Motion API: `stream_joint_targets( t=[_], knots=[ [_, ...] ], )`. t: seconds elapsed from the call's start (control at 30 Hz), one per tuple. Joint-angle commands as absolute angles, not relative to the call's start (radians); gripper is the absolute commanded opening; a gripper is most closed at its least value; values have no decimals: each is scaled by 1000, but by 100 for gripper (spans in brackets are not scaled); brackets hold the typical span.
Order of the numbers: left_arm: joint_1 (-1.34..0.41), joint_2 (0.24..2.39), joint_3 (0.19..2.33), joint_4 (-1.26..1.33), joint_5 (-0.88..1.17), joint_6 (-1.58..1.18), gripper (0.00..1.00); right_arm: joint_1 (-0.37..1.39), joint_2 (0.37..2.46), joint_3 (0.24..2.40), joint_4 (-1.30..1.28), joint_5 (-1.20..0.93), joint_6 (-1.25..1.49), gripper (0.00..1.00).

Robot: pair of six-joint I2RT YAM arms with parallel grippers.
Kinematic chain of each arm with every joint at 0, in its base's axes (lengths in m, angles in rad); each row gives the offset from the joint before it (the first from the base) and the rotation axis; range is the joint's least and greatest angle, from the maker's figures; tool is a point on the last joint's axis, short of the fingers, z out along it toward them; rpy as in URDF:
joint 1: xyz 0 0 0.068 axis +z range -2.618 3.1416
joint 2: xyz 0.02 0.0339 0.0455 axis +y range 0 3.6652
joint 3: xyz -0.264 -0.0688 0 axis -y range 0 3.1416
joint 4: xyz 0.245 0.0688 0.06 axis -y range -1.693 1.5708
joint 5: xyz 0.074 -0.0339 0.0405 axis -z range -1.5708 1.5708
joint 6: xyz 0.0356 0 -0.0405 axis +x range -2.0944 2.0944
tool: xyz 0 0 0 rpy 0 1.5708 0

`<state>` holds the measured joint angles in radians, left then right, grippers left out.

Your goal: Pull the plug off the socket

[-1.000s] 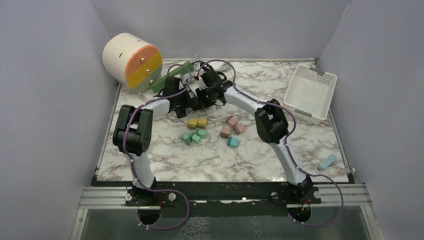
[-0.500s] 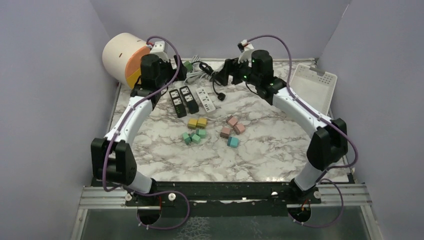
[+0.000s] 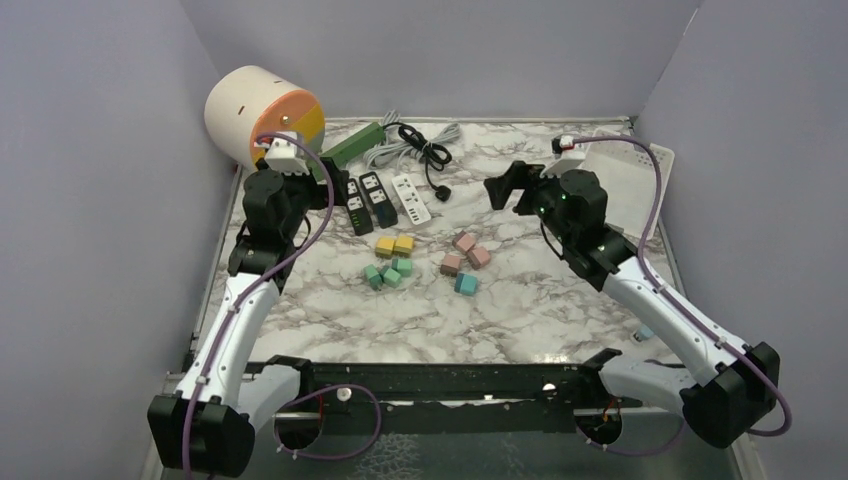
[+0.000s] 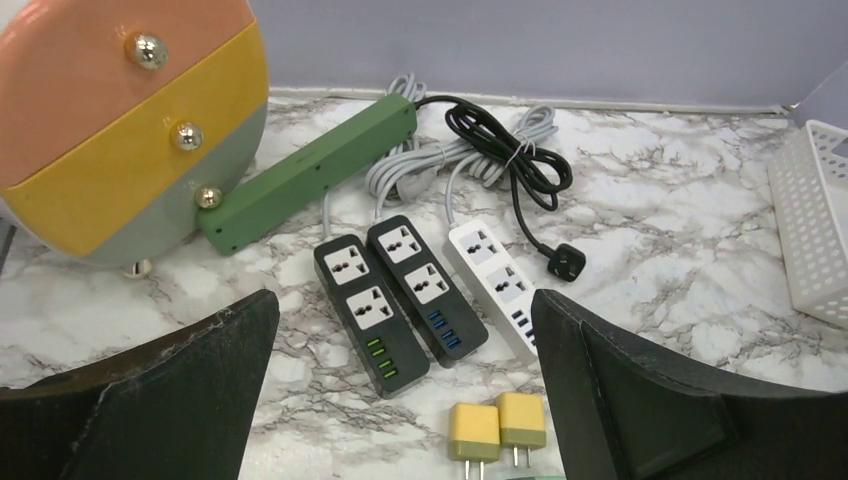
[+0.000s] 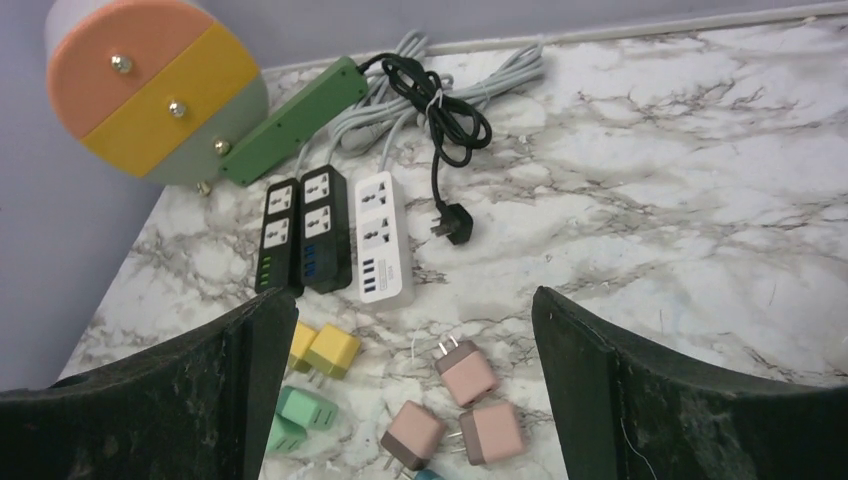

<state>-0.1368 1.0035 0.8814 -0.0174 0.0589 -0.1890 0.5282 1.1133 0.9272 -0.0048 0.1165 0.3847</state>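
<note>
Three power strips lie side by side at the back of the table: a black one with green ports (image 3: 357, 203), a black one with blue ports (image 3: 380, 198) and a white one (image 3: 410, 198). Every socket that shows on them is empty. A black plug (image 3: 443, 194) on a coiled black cable lies loose just right of the white strip (image 4: 495, 280). My left gripper (image 4: 405, 310) hangs open, above and nearer than the strips, holding nothing. My right gripper (image 3: 503, 187) is open too, raised to the right of the plug (image 5: 450, 228).
A long green power strip (image 3: 350, 147) and coiled grey cables lie behind the strips. Yellow (image 3: 394, 245), green (image 3: 388, 272) and pink (image 3: 465, 253) wall adapters lie scattered mid-table. A round drawer unit (image 3: 262, 120) stands back left and a white basket (image 3: 620, 180) back right.
Both arms have drawn back from over the power strips, left arm to the left and right arm to the right. Both grippers went from shut to open.
</note>
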Motion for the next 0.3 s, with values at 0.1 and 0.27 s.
stream_joint_targets(
  t=[0.1,0.27],
  knots=[
    [-135,936,898,-15,57,-170,99,528,1089,892,34,247,355,93],
    [-134,940,903,-18,71,-182,99,528,1070,875,33,212,342,100]
  ],
)
